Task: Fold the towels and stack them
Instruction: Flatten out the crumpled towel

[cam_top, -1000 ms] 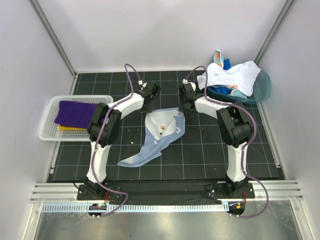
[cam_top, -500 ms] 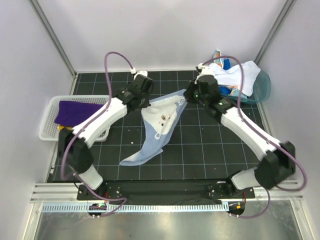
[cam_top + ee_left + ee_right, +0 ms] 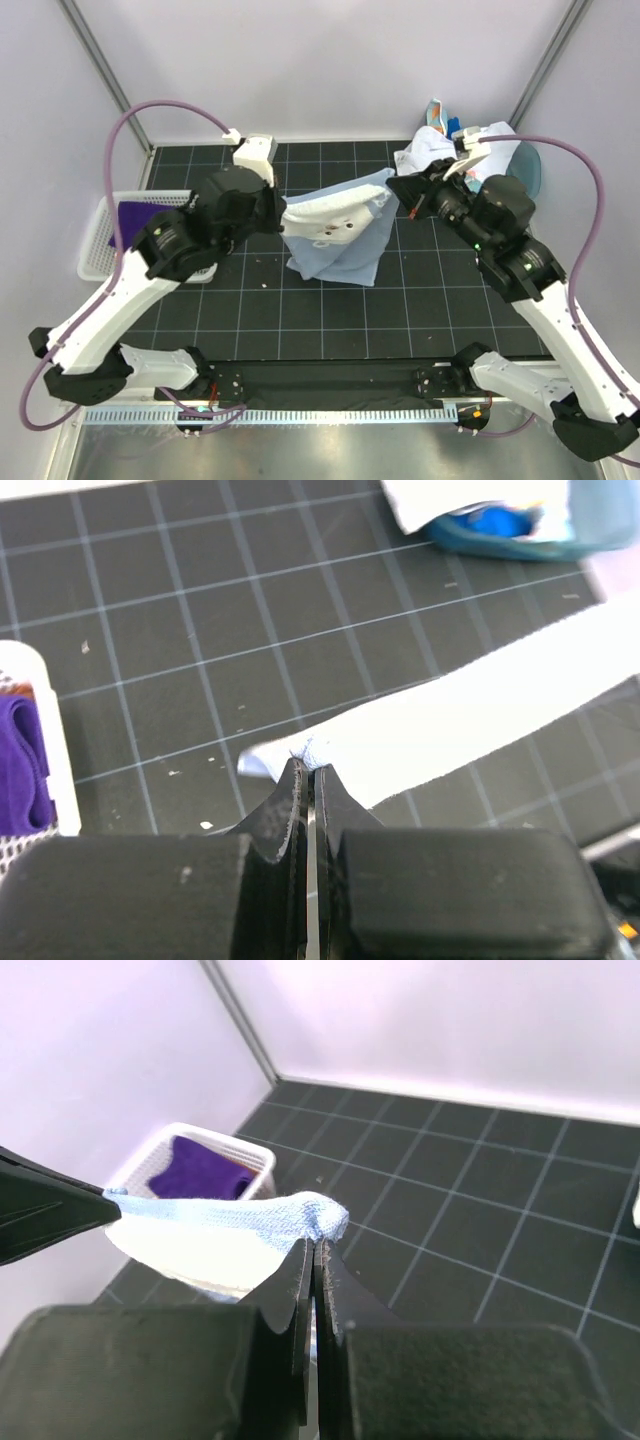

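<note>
Your left gripper (image 3: 309, 772) and right gripper (image 3: 314, 1246) are each pinched shut on a top corner of the pale blue towel (image 3: 335, 240), hanging above the middle of the table (image 3: 440, 310); both pinches look thin; a hard pull apart may free one corner.

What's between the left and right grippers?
The pale blue towel, held up by its top corners: left gripper shut on one, right gripper on the other. Top view shows it best.
</note>
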Tool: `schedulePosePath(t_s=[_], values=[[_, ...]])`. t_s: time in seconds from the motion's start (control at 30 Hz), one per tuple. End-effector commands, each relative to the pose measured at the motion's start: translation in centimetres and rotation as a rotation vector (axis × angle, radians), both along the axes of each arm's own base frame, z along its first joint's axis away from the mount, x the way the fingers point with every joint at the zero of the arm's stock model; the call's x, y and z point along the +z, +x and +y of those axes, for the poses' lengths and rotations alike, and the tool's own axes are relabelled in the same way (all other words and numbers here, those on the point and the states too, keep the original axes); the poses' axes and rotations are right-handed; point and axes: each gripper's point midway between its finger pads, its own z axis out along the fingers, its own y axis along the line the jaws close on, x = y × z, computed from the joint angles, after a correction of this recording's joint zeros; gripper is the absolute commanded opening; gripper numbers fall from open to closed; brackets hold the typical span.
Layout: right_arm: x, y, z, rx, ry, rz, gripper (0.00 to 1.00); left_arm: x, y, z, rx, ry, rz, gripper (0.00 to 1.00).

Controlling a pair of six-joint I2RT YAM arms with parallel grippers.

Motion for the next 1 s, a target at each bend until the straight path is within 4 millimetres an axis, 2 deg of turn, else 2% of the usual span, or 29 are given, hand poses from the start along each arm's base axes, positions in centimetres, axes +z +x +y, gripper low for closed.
schedulePosePath(t_s=[0.0, 0.17, 0.3, 0.43, 0.5, 0.6, 0.63, 0.67, 0.7, 0.73, 0.77, 0.8, 0.83, 0.87, 0.93, 0.97], values=[[5.0, -3.2, -0.3, 0.078, 0.034, -0.118, 0.01, 3.1, -2.8, 1.4, -0.052, -0.028, -0.044, 0.0], [8.5, -6.5, -1.3, 0.129, 0.072, -0.19, 0.01, 5.8, -5.2, 1.7, -0.136, -0.11, -0.077, 0.0], [10.0, -8.1, -1.7, 0.152, 0.098, -0.217, 0.01, 7.4, -6.5, 1.5, -0.195, -0.177, -0.089, 0.0], [10.2, -8.7, -1.7, 0.167, 0.11, -0.214, 0.01, 7.9, -6.2, 1.6, -0.176, -0.192, -0.103, 0.0], [9.4, -8.1, -1.8, 0.147, 0.102, -0.197, 0.01, 7.8, -5.3, 1.9, -0.127, -0.183, -0.119, 0.0], [7.1, -6.1, -1.3, 0.113, 0.066, -0.143, 0.01, 7.0, -3.7, 1.7, -0.069, -0.139, -0.121, 0.0], [5.4, -4.7, -0.9, 0.093, 0.04, -0.098, 0.01, 6.4, -3.0, 1.2, -0.061, -0.124, -0.108, 0.0], [4.3, -3.8, -0.8, 0.072, 0.02, -0.076, 0.01, 6.1, -1.8, 1.7, -0.025, -0.12, -0.102, 0.0], [3.5, -3.0, -0.7, 0.053, 0.008, -0.057, 0.01, 5.3, -1.2, 0.9, -0.057, -0.133, -0.077, 0.0], [2.4, -1.5, -0.9, 0.001, -0.01, -0.033, 0.01, 4.8, -0.3, 0.8, -0.047, -0.149, -0.057, 0.0], [0.1, 0.3, -0.2, -0.014, -0.051, 0.015, 0.01, 3.5, 2.1, 1.8, 0.011, -0.142, -0.028, 0.0], [-1.1, 1.6, 0.1, -0.031, -0.072, 0.037, 0.01, 2.2, 2.8, 1.2, -0.013, -0.159, 0.013, 0.0], [-1.9, 2.8, 0.5, -0.048, -0.083, 0.045, 0.01, 1.9, 4.1, 1.1, -0.003, -0.163, 0.007, 0.0], [-4.4, 5.5, 0.8, -0.094, -0.126, 0.099, 0.01, 0.4, 6.2, 1.2, 0.026, -0.138, 0.034, 0.0], [-5.4, 8.2, 1.5, -0.101, -0.127, 0.115, 0.01, -0.6, 8.7, 0.8, 0.033, -0.138, 0.05, 0.0], [-6.3, 10.1, 0.8, -0.139, -0.125, 0.137, 0.01, -1.3, 10.4, 1.4, 0.059, -0.139, 0.061, 0.0]])
